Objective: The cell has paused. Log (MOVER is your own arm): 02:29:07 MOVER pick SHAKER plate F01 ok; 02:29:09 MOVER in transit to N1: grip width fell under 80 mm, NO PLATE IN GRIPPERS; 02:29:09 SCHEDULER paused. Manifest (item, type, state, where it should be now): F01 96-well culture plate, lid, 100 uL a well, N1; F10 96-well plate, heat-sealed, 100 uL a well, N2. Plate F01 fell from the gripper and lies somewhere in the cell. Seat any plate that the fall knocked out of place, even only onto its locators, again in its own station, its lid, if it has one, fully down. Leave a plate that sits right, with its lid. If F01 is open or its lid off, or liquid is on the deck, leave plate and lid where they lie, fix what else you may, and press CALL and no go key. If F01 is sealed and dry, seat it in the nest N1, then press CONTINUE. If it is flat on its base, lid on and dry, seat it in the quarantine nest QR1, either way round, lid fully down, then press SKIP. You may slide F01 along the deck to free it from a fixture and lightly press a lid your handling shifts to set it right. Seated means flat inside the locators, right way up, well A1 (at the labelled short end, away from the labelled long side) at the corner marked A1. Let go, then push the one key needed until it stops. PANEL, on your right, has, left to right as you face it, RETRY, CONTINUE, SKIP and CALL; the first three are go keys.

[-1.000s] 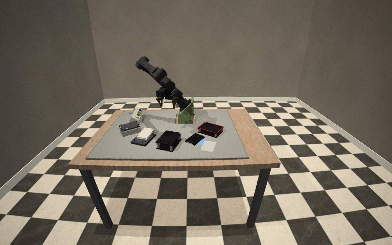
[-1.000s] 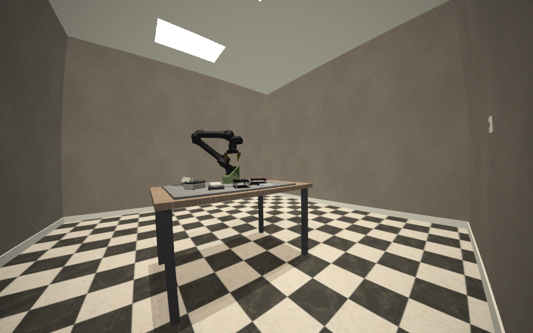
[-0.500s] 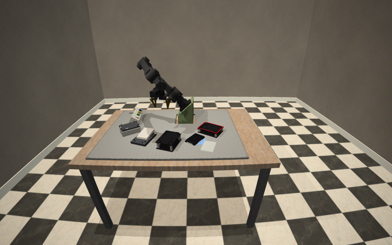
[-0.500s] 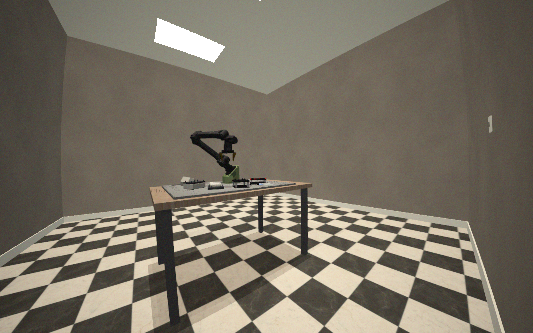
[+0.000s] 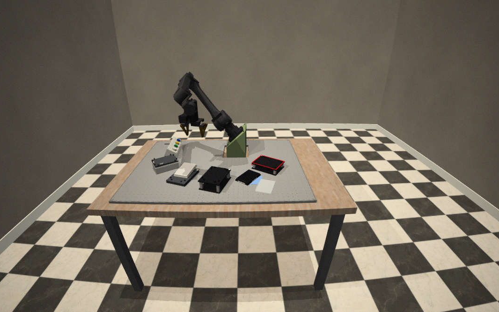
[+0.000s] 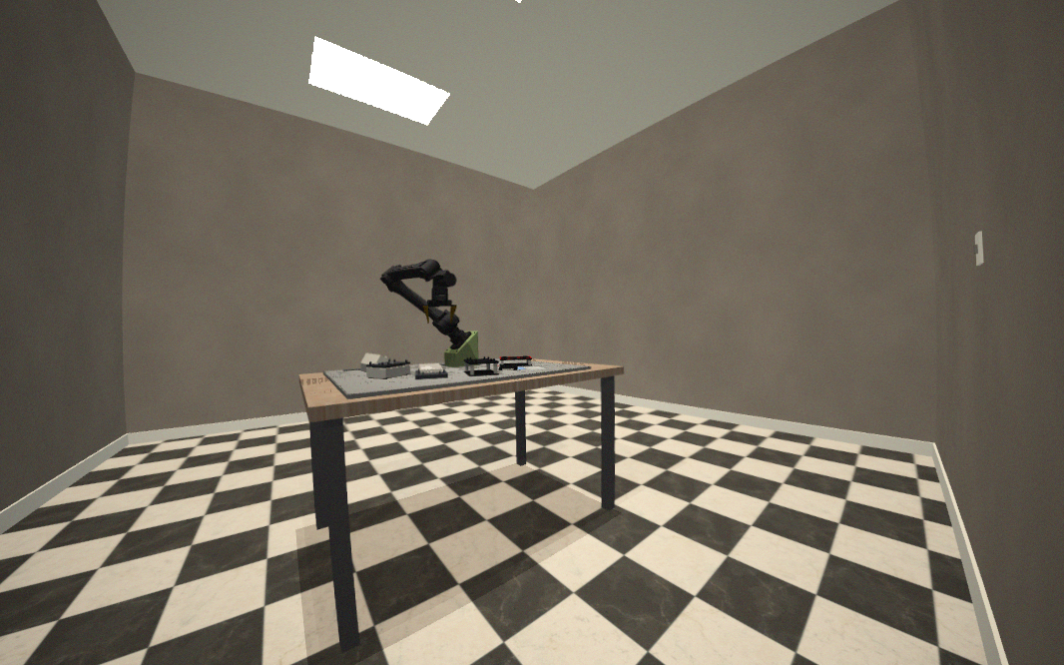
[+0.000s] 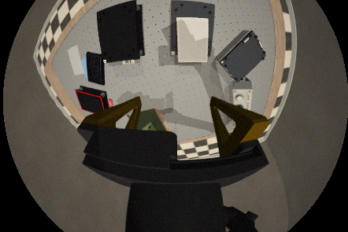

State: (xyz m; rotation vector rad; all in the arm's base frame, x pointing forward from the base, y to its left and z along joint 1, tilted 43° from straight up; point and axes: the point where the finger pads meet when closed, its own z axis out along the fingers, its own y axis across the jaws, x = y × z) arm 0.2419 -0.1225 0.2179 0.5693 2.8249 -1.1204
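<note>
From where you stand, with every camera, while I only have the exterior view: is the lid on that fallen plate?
Observer: No. The top view shows the black well plate lying open on the deck, its clear lid flat beside it, apart.
Operator: Any liquid?
Observer: A pale blue patch shows on the deck at the plate's edge, likely a spill.
Operator: Is the gripper holding anything?
Observer: The wrist view shows the gripper open and empty, high over the deck, with the key panel in sight below.
</note>
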